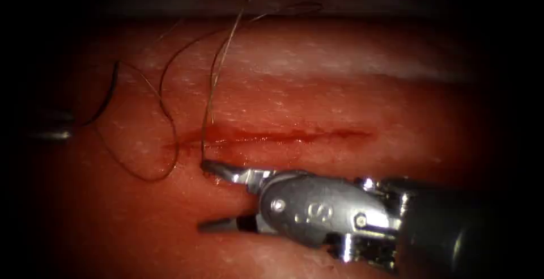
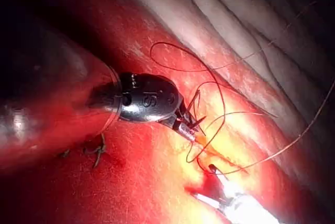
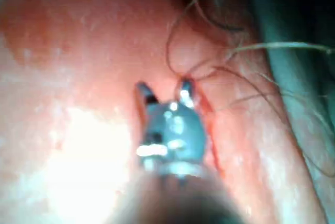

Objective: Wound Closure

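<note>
Clear of the pink pork tissue (image 1: 340,86): dark curved steel needle (image 1: 109,94), grasped near one end by the clenched left pincer (image 2: 189,129), well left of the right pincer (image 1: 205,197). Right pincer released, grasping nothing, upper jaw touching thin dark thread (image 1: 164,86) beside the red cut (image 1: 283,137), at its left end.
</note>
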### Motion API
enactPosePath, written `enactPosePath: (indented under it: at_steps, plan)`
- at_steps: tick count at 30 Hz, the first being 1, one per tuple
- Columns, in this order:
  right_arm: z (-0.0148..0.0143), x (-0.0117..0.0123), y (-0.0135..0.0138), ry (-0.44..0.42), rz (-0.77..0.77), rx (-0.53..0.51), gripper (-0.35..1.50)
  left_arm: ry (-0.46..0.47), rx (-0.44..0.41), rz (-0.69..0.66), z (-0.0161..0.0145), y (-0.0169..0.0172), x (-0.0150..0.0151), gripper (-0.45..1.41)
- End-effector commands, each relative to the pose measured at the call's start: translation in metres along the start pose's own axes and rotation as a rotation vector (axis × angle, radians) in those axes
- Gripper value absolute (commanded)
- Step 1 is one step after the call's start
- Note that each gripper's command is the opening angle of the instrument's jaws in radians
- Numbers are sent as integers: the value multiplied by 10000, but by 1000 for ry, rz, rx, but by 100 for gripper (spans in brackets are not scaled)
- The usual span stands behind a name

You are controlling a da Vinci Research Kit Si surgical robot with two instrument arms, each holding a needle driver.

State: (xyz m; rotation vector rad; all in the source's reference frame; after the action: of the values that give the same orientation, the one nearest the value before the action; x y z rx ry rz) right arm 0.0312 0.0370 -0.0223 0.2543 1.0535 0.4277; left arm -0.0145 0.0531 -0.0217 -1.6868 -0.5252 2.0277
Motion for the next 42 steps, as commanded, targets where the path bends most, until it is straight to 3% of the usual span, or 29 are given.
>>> enactPosePath:
  at_steps: [1, 4, 7, 8, 14, 21, 25, 29, 32, 36, 42]
  plan:
    - [16, -4, 0, 3, 33, 0, 54, 1, 0, 0, 6, -4, -5, -35]
    - [22, -10, 2, 8, 75, -4, 42, 1, 0, -6, 6, -4, -5, -35]
    - [19, -13, 6, 0, 84, 0, -23, 1, 0, -6, 6, -4, -5, -35]
    - [14, -12, 6, -15, 84, 4, -35, 1, 0, -6, 6, -4, -5, -35]
    - [-7, 5, 0, -96, 96, 9, -35, 4, -2, -6, 5, -4, -5, -35]
    - [-18, 40, -29, -102, 72, 41, -35, 4, -2, -6, 5, -4, -5, -35]
    - [-22, 48, -46, -101, 60, 73, -35, 4, -3, -6, 4, -4, -5, -35]
    - [-28, 57, -71, -102, 58, 138, -35, 4, -4, -6, 3, -4, -5, -35]
    - [-34, 67, -101, -119, 49, 248, -35, 4, -5, -6, 2, -5, -5, -35]
    - [-47, 98, -156, -146, 8, 385, -35, 4, -5, -6, 2, -5, -5, -35]
    - [-55, 121, -193, -143, -40, 502, -35, 4, -5, -6, 2, -5, -5, -35]
